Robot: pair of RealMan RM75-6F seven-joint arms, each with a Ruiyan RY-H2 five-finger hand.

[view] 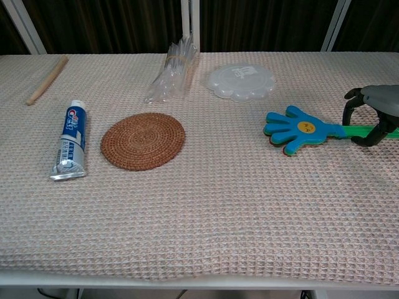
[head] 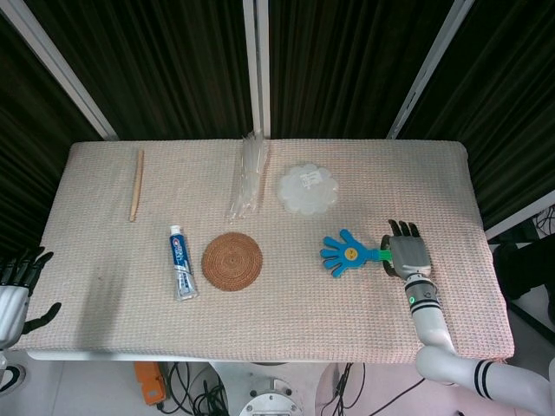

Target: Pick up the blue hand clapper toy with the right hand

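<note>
The blue hand clapper toy (head: 346,252) (view: 298,128) lies flat on the woven cloth at the right side of the table, with its green handle pointing right. My right hand (head: 410,255) (view: 376,106) is over the end of that handle. Its fingers curl down on the far side and the thumb presses the near side, so the handle is held between them. The chest view cuts off most of this hand at the frame's right edge. My left hand (head: 16,293) hangs off the table's front left corner with its fingers spread, holding nothing.
A round woven coaster (head: 232,261) and a toothpaste tube (head: 181,262) lie left of the toy. A clear scalloped lid (head: 307,190), a bag of clear plastic items (head: 247,178) and a wooden stick (head: 136,184) lie further back. The table's right edge (head: 486,251) is close to my right hand.
</note>
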